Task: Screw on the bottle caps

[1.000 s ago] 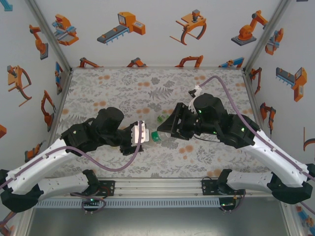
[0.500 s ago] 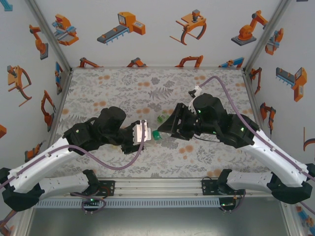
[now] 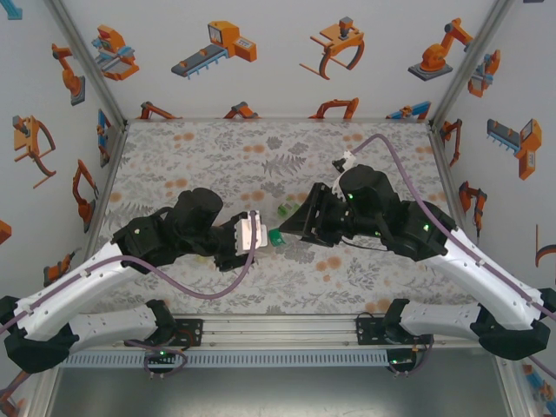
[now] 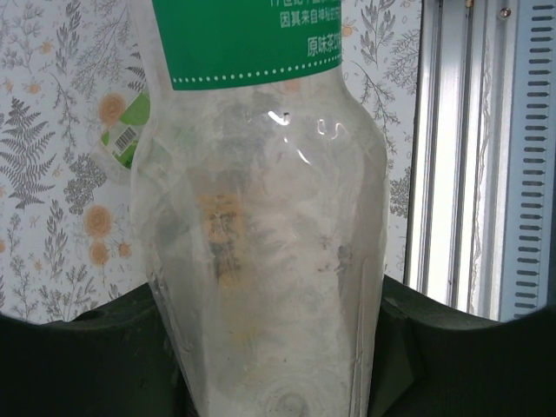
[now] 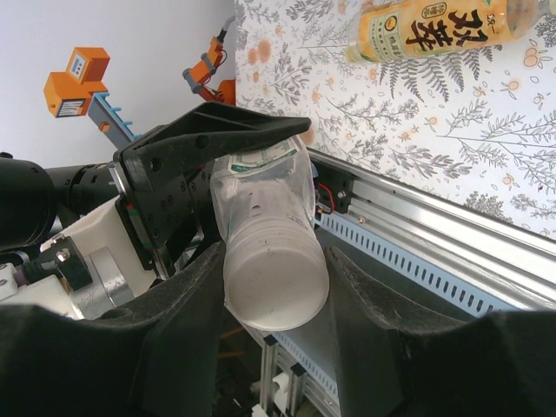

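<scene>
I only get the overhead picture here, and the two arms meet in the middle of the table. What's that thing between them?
Observer: A clear bottle with a green label; the left wrist camera sees it close up.
Operator: Who has hold of it?
Observer: The right wrist camera shows its round end between the fingers of the right claw, both touching its sides.
Operator: Any other bottles?
Observer: Yes, an amber bottle with a yellow label lies on the patterned table.
</scene>
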Robot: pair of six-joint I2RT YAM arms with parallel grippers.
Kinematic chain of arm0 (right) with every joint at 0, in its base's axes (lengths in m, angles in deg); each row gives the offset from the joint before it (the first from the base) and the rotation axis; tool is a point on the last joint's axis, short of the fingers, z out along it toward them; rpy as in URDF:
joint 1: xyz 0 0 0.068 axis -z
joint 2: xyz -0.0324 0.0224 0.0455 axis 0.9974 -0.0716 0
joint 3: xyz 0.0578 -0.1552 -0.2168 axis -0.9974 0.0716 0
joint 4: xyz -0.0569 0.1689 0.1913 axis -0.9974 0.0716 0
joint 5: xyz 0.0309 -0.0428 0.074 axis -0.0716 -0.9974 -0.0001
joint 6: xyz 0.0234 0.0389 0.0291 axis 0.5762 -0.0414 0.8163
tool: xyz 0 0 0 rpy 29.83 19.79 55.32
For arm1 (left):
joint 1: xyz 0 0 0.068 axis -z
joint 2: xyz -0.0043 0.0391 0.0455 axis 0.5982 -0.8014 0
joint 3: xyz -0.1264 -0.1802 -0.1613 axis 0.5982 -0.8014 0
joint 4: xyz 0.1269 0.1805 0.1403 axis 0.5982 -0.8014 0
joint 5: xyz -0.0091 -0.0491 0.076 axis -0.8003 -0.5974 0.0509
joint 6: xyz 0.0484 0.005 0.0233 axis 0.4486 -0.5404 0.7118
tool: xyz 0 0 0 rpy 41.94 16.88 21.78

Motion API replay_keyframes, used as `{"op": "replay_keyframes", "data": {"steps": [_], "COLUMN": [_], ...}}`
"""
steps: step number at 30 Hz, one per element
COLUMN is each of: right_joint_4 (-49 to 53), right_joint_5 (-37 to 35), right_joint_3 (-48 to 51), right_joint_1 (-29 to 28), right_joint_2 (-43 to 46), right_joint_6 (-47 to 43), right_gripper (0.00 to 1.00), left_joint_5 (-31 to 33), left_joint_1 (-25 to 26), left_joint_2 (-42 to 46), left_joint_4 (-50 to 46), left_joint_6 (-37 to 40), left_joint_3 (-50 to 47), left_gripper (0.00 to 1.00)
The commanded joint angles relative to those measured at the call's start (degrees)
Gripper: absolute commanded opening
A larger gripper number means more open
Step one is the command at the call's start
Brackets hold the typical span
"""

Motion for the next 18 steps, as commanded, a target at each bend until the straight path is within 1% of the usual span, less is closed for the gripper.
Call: {"op": "replay_keyframes", "data": {"steps": [1, 10, 14, 18], "right_joint_4": [-0.05, 2.65, 7.07, 13.79], "right_joint_5": [-0.94, -2.76, -4.06, -5.49], "right_joint_3": [-1.98, -3.58, -5.62, -9.47], "right_joint_1": [0.02, 1.26, 3.24, 6.68], "right_joint_2": [-0.49, -1.28, -2.43, -5.32], "right_joint_6": [-2.27, -6.97, -11.23, -18.25], "right_gripper": [0.21, 0.15, 0.14, 0.13], "left_joint_5": [1.54, 1.92, 3.06, 6.23], "left_joint_1": [0.27, 0.29, 0.32, 0.32], "left_joint_2": [0.02, 1.11, 1.79, 3.46], "left_joint_4": [1.12, 1.68, 2.55, 4.71], "left_joint_6": [0.73, 1.04, -0.43, -3.12], "left_joint_3": [2.38, 2.51, 1.63, -0.52], "left_gripper": [0.72, 0.87, 0.89, 0.9]}}
